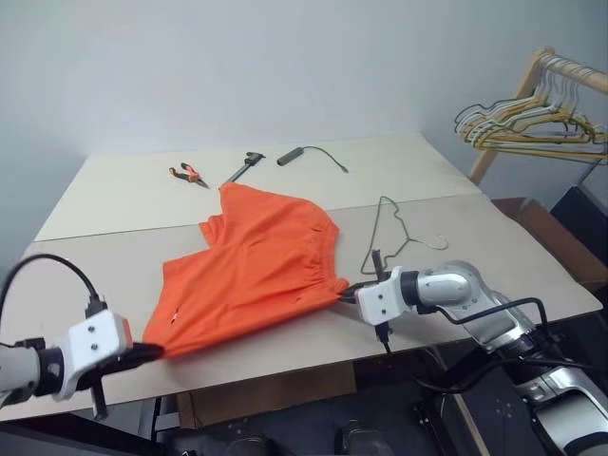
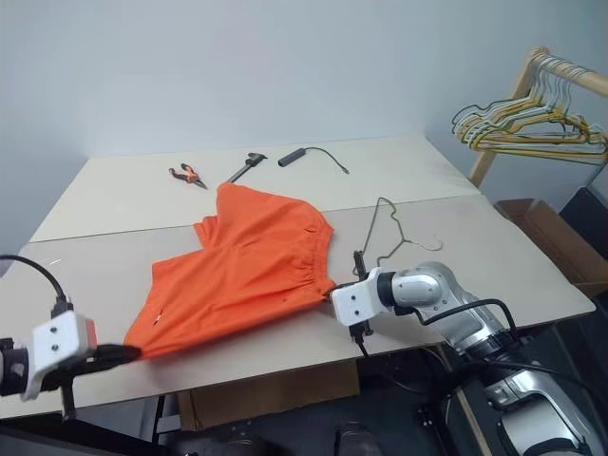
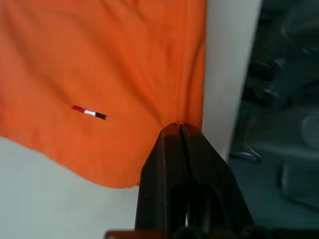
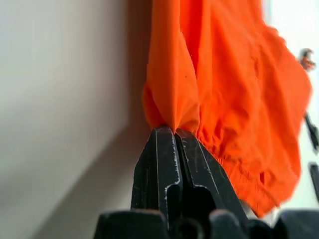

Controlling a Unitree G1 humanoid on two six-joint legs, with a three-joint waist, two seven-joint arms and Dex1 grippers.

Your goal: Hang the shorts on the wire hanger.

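The shorts [image 1: 252, 271] lie spread on the near half of the bench [image 1: 114, 195], bright orange, one corner reaching back toward the seam between the two pale boards and the gathered waistband facing the robot's right. A small red, white and black mark [image 3: 89, 112] sits on the cloth near the front hem. The left tool [image 1: 152, 351] is clamped on the front left corner of the shorts, right at the bench's near edge, its black fingers [image 3: 172, 149] pressed together with fabric pinched between them. The right tool [image 1: 350, 290] grips the waistband's near end in the same way, fingers [image 4: 167, 149] closed tight on a fold of cloth. Just beside the shorts, toward the robot's right, the wire hanger [image 1: 394, 233] lies flat on the bench, apart from the cloth. Toward the far side rest orange-handled pliers [image 1: 187, 174], a black bar tool [image 1: 245, 166] and a dark cylinder with a cable [image 1: 313, 155]. Off the bench to the right, a wooden rack [image 1: 532, 85] carries a bunch of pale hangers [image 1: 527, 123].
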